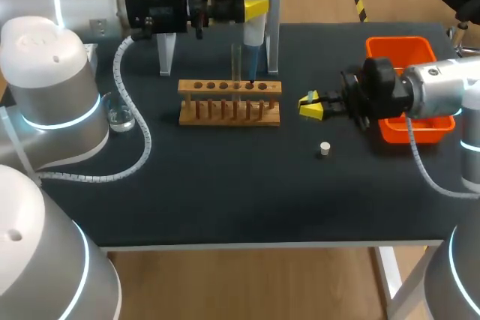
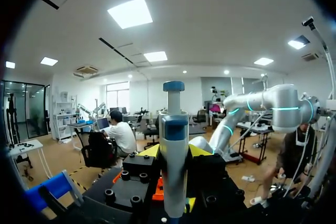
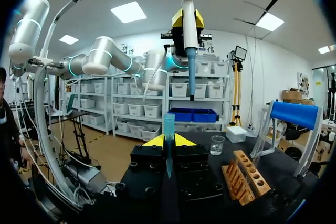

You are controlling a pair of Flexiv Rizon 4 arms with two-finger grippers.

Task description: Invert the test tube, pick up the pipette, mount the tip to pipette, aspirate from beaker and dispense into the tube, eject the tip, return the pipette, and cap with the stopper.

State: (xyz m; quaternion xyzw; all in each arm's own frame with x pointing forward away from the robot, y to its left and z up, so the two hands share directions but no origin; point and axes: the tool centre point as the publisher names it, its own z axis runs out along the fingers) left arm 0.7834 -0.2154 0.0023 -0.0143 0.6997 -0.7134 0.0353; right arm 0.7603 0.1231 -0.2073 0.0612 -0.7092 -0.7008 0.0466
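Near half of our table point(image 1: 225, 207) open, free passage. Mid-table, wooden rack point(image 1: 229, 103) blocks us, pipette point(image 1: 255, 31) hanging above, stand point(image 1: 166, 54) behind at far edge. Beaker point(image 1: 120, 118), cable point(image 1: 142, 140) crowd left; orange bin point(image 1: 435, 131) right; stopper point(image 1: 325, 148) lone in near-right gap.

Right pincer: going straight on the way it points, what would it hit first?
The right pincer, holding a blue tip, seems aimed at the wooden rack in the head view. Yet its own camera shows the rack aside and lower, so it might miss; depth is unclear.
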